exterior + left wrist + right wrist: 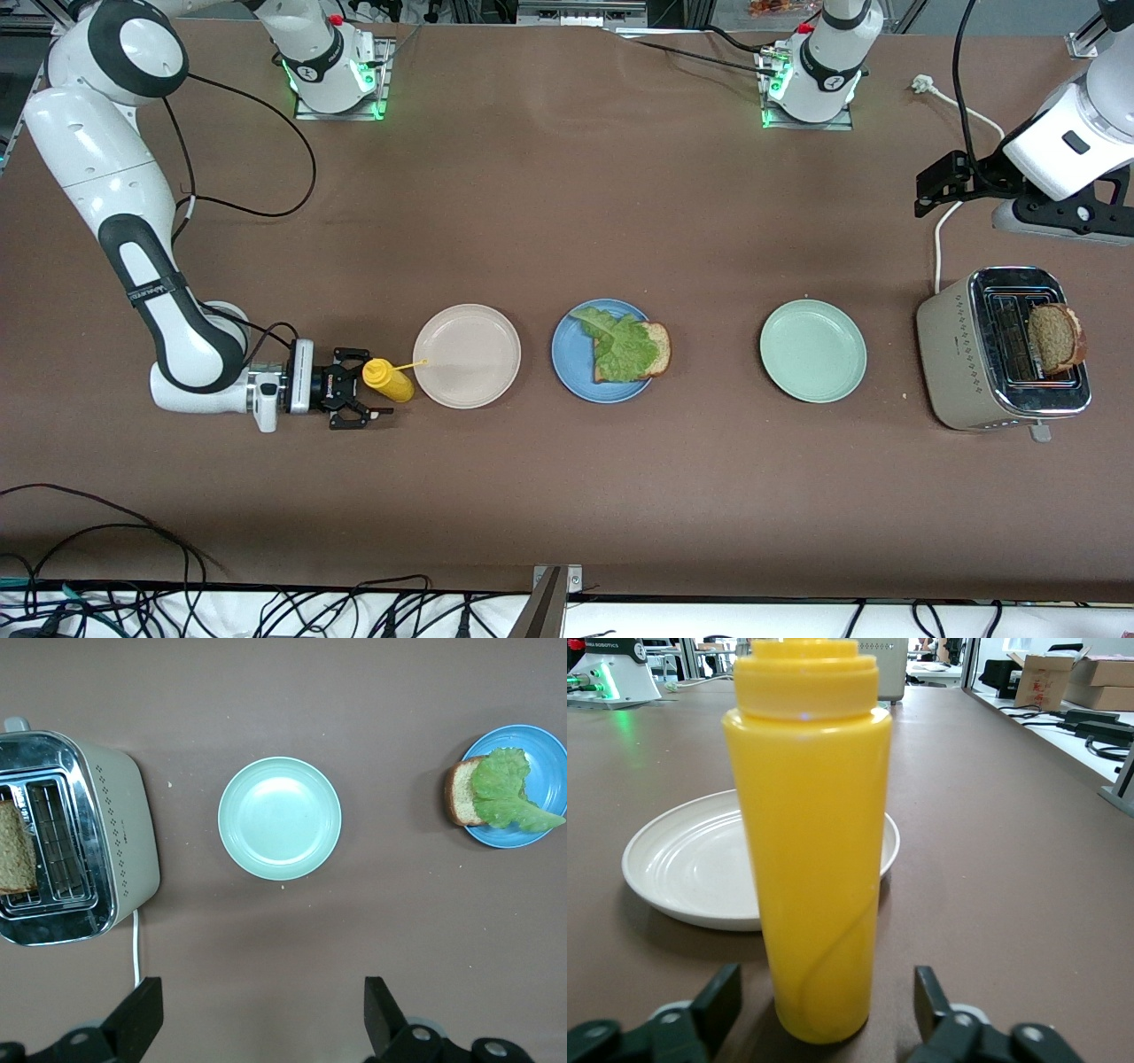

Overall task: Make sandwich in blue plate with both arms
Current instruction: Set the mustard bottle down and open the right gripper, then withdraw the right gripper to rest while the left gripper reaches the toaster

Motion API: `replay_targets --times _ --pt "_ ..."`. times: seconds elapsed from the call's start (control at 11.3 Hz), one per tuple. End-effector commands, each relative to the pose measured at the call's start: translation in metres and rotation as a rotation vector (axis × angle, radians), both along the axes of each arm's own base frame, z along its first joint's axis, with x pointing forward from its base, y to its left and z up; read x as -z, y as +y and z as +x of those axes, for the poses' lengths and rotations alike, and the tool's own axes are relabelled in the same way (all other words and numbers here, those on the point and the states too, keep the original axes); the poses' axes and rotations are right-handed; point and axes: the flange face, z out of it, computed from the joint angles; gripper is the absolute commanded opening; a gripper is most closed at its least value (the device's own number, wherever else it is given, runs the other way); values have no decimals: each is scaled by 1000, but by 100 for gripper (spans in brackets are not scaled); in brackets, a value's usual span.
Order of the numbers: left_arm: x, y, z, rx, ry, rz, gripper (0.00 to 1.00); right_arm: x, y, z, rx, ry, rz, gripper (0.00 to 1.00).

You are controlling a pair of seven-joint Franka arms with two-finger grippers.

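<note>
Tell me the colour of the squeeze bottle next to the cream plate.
Bright yellow squeeze bottle, cap included; the right wrist view shows it best.

A yellow squeeze bottle (387, 379) stands upright on the brown table (567, 496) toward the right arm's end, just beside the white plate (467, 356); its thin nozzle reaches over that plate's rim; a pale green plate (812, 350) lies bare toward the left arm's end; near it stands a cream toaster (1001, 350) with a shiny metal top, a slice of brown bread (1054, 337) upright in one slot; a white cord (937, 252) trails from the toaster across the table to a plug (922, 84).
</note>
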Motion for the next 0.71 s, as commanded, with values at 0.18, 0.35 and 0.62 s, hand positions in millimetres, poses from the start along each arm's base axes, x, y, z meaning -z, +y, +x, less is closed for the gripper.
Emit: replay_targets --times 0.18,0.35,0.62 --pt "-7 0 -1 1 -1 33 100 1 -25 5 15 -20 -13 100" --pt "-7 0 -1 1 -1 33 100 0 -41 2 2 -9 -29 100" --pt "-7 0 -1 1 -1 32 100 -20 -74 6 -23 14 -50 100"
